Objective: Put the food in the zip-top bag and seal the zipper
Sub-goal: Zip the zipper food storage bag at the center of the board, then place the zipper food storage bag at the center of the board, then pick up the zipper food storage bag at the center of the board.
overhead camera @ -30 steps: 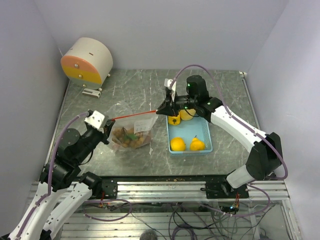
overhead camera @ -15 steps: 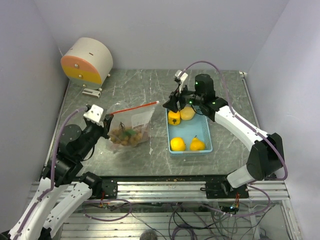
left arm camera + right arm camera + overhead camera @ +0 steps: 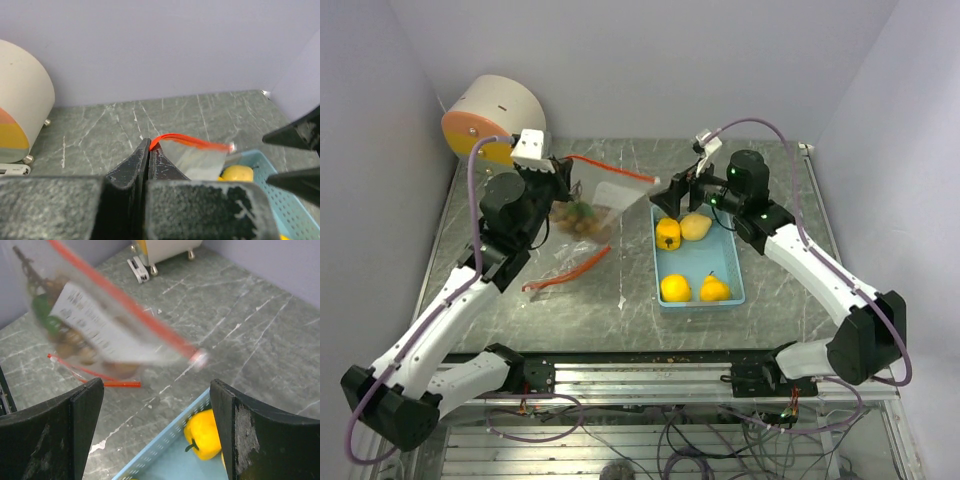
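Your left gripper [image 3: 148, 150] pinched the bag [image 3: 605, 196]; right gripper [image 3: 155, 387] jaws stood spread. You needed its mouth steadied for fruit [image 3: 675, 288].

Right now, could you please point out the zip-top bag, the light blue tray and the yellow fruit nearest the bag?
zip-top bag [image 3: 610, 200]: top external view, clear side panel.
light blue tray [image 3: 705, 260]: top external view, bare floor.
yellow fruit [image 3: 201, 439]: right wrist view, its middle.

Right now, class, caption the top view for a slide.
Left gripper holds the bag aloft; right gripper open by the tray.
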{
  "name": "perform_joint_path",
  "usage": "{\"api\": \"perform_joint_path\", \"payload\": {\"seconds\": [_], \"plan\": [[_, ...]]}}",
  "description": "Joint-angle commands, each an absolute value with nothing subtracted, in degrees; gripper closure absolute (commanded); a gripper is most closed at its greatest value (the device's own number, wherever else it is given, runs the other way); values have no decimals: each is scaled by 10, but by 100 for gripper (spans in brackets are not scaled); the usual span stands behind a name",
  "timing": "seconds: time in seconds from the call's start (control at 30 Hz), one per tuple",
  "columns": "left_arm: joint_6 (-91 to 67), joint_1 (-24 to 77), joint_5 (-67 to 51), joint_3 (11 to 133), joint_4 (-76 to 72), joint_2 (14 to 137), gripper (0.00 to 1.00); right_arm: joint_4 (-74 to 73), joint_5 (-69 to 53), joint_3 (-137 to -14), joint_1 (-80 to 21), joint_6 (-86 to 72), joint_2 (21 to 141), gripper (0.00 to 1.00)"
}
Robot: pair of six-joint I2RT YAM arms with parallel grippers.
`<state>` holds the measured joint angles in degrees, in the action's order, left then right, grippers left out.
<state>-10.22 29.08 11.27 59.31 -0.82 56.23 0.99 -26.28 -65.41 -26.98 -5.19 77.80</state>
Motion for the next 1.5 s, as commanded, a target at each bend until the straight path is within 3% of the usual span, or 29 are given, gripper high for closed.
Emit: {"api": "perform_joint_path", "payload": {"seconds": [0.0,0.1,0.17,0.33,0.4,0.43,0.7,0.9,1.47], "plan": [[-130,290,184,584,-137,587,93,20,-251,-633,-270,-66,797,13],[-137,290,202,548,-157,592,85,28,-265,-627,-271,-71,804,13],[-136,290,202,532,-145,584,60,26,-269,-629,-278,-68,812,13],[-133,290,244,544,-42,532,17,-15,-213,-666,-360,-34,853,9],[-127,290,255,559,13,506,3,-16,-196,-677,-396,-35,873,8],[-124,289,252,564,38,490,1,-12,-193,-681,-412,-40,887,7],[-135,289,229,583,218,395,0,-5,-200,-713,-520,6,992,8],[-149,289,265,559,244,316,0,-20,-155,-768,-581,104,1096,3],[-158,289,256,563,281,275,0,34,-9,-870,-598,180,1255,0]]}}
